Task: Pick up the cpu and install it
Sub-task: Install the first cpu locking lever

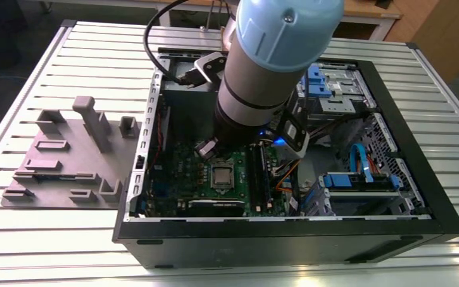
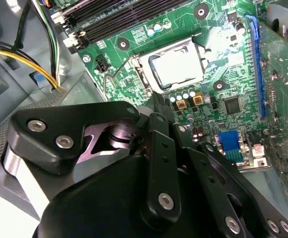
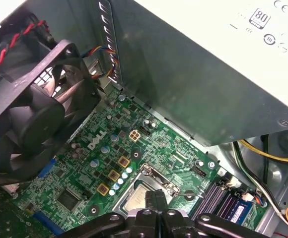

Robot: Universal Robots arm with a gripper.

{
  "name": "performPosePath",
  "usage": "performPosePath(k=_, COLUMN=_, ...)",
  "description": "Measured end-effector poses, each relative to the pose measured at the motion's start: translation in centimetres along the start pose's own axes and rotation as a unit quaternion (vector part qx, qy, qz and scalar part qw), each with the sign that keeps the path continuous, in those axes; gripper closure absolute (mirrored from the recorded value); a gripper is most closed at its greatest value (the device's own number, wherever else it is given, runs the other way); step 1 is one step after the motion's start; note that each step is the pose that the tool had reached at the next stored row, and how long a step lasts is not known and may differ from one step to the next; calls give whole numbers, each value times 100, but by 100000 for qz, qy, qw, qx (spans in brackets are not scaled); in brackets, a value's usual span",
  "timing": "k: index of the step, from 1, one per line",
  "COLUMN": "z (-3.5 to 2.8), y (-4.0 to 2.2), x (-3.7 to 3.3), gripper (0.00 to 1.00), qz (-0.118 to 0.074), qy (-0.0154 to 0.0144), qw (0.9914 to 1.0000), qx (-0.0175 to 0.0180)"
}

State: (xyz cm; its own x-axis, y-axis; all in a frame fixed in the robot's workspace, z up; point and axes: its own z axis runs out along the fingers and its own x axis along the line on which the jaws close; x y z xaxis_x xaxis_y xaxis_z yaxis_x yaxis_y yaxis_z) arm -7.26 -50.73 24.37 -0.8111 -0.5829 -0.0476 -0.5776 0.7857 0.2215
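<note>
The cpu [image 2: 176, 67] is a small silvery square chip lying flat in its socket on the green motherboard [image 2: 233, 74], inside the open computer case [image 1: 293, 236]. It also shows in the exterior view as the cpu [image 1: 222, 174] just below my arm [image 1: 253, 78], and in the first wrist view as the cpu [image 3: 134, 202]. My gripper [image 3: 154, 197] hangs just above the socket's edge, with its black fingers pressed together and nothing between them. In the second wrist view the gripper [image 2: 158, 103] ends beside the chip, apart from it.
A black fan [image 3: 30, 119] and the grey power supply box [image 3: 208, 64] flank the socket. Memory slots [image 2: 114, 15], coloured cable bundles [image 2: 39, 54] and a blue slot [image 2: 253, 64] lie close by. A grey fixture plate [image 1: 62, 155] sits outside the case on the slatted table [image 1: 46, 239].
</note>
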Motion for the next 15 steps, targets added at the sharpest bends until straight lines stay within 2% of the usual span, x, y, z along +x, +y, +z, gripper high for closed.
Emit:
performPosePath(k=6, z=0, y=-3, x=-3, gripper=89, qz=-6, qy=-21, qw=100000, qx=15)
performPosePath(k=11, z=-13, y=-82, x=-114, gripper=89, qz=-2, qy=-19, qw=100000, qx=14)
performPosePath(k=15, z=-38, y=-85, x=-129, gripper=89, qz=-3, qy=-26, qw=100000, qx=22)
